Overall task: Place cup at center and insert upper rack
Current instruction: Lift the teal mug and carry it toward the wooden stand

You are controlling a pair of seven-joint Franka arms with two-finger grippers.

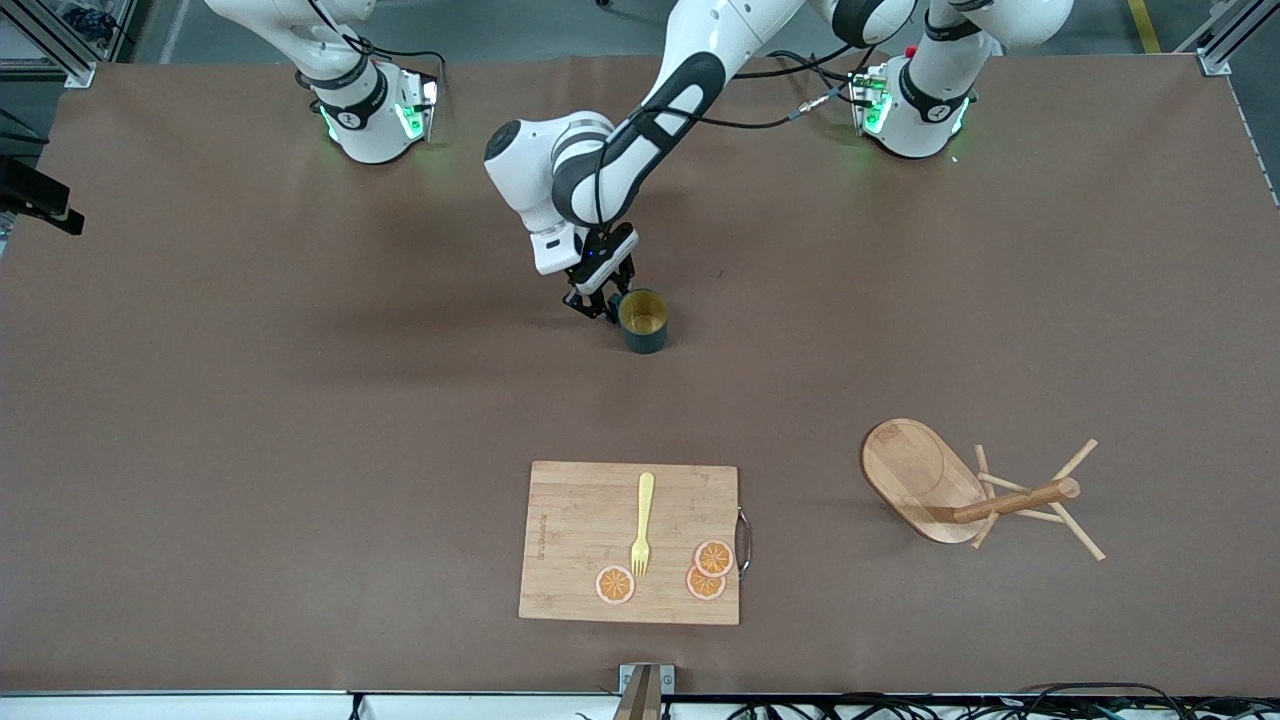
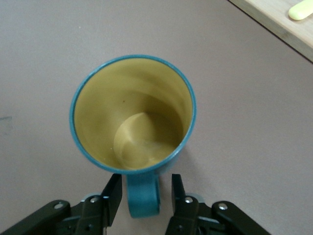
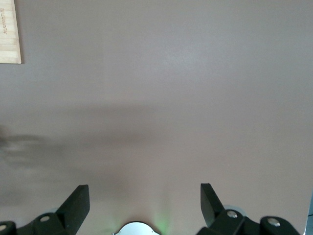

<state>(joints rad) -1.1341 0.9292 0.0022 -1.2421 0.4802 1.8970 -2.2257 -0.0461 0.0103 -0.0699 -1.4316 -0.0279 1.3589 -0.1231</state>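
The teal-green cup (image 1: 645, 320) with a yellow inside stands upright on the brown table (image 1: 300, 400) near its middle. My left gripper (image 1: 597, 305) is low beside it. In the left wrist view the cup (image 2: 132, 112) is seen from above, and its handle (image 2: 143, 198) lies between the open fingers of the left gripper (image 2: 145, 180), with a gap on each side. The wooden upper rack (image 1: 915, 475) stands upright toward the left arm's end, nearer the front camera than the cup. My right gripper (image 3: 144, 188) is open and empty over bare table.
A bamboo cutting board (image 1: 560, 540) lies nearer the front camera than the cup, bearing a yellow fork (image 1: 642, 520) and three orange slices (image 1: 615, 585). Its corner shows in the left wrist view (image 2: 274, 14) and the right wrist view (image 3: 10, 29).
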